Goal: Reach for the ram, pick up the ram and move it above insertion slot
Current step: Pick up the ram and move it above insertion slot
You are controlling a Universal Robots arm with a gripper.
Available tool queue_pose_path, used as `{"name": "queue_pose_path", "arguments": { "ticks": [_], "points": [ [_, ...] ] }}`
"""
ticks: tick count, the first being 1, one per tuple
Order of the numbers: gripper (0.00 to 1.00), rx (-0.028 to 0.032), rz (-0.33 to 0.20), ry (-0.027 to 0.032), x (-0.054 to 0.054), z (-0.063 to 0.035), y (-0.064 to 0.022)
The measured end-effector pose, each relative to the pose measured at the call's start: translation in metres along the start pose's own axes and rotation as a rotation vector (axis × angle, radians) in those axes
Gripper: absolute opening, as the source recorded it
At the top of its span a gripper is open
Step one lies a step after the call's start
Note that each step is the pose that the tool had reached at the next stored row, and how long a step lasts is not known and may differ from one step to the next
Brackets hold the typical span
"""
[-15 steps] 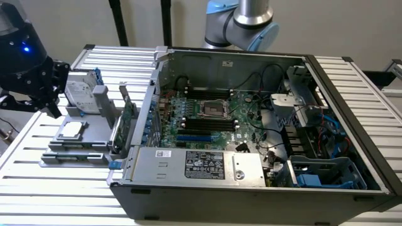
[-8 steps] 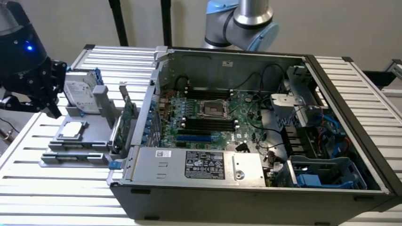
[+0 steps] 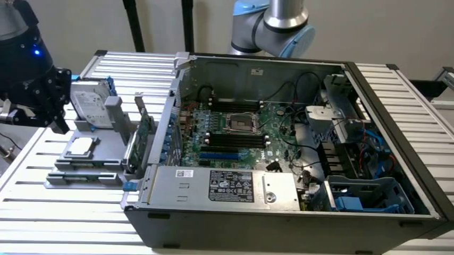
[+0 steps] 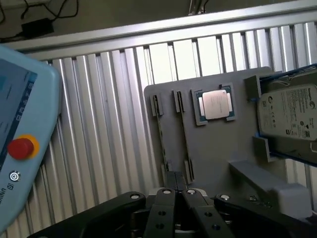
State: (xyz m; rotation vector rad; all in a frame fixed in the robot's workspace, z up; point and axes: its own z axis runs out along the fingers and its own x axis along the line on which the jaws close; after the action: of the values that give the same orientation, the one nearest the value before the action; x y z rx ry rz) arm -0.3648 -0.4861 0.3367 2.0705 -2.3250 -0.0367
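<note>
Hand (image 4: 178, 192), fingers pressed together, hovers over the gray tray (image 4: 213, 148) near the table's (image 3: 42, 212) edge at the exterior view's left, beside drive (image 4: 290, 111) and chip (image 4: 216, 104).

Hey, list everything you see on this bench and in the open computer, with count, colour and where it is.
computer case: one, dark grey, open, mid-table
motherboard: one, green, inside the case
power supply: one, silver, case's near side
drive cage: one, blue, case's corner, exterior view's right
holder: one, grey, exterior view's left of case
hard drive: one, silver, propped in holder
processor: one, silver, flat on holder
green board: at least one, on edge in holder beside case; ram not distinguishable
teach pendant: one, pale blue, red button, wrist view's left of holder
table: one, silver, slatted
arm: one, silver and blue, behind case
gripper: one, black, shut, near holder
</note>
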Motion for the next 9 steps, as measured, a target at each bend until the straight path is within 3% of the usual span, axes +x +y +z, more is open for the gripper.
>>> {"name": "queue_pose_path", "arguments": {
  "ticks": [4, 7, 9],
  "points": [
    [0.11, 0.0069, -0.039, 0.0007, -0.0001, 0.0000, -0.0001],
    [0.11, 0.0073, -0.040, 0.0006, 0.0000, 0.0001, 0.0000],
    [0.18, 0.0073, -0.040, 0.0006, 0.0000, 0.0000, 0.0000]
  ]
}}
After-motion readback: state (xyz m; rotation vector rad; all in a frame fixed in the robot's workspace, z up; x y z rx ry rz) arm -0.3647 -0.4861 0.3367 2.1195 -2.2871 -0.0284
